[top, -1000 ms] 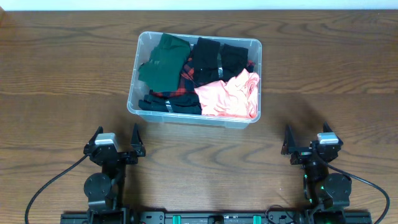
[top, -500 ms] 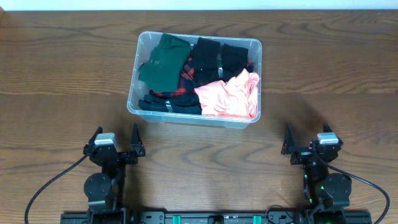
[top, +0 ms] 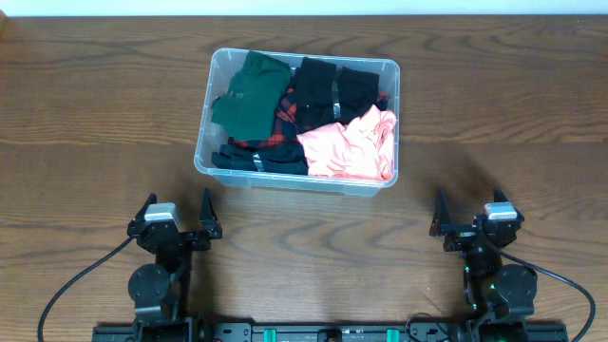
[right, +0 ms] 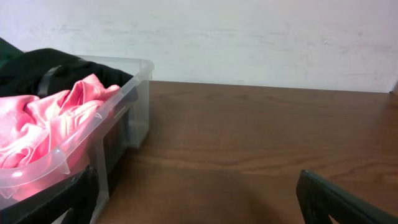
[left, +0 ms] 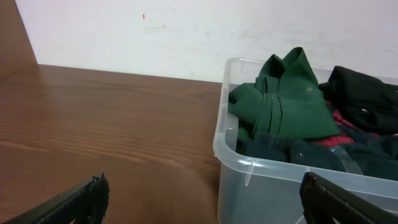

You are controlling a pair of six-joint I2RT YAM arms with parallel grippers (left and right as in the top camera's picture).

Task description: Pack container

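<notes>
Left gripper (top: 179, 207), right gripper (top: 468, 211): lower frame, jaws wide apart, empty. Risk: pink cloth (top: 348, 142) heaped at container (top: 200, 150) rim; may spill if nudged.

Free to pass over bare table (top: 95, 114) down the whole left and right of the overhead frame, and across the wide strip at lower middle; blocked at upper centre by the container (top: 202, 142) with its upright walls; packed inside with a green garment (top: 249, 95) at upper left, black garments (top: 328, 85) along the top, a pink garment (top: 347, 142) at lower right, heaped about rim height; taken up at bottom left and bottom right by the left gripper (top: 178, 217) and right gripper (top: 468, 223), fingers spread wide, well apart from the container; in the left wrist view, bare wood at left, container wall close at right; in the right wrist view, wall at left, bare wood at right.
</notes>
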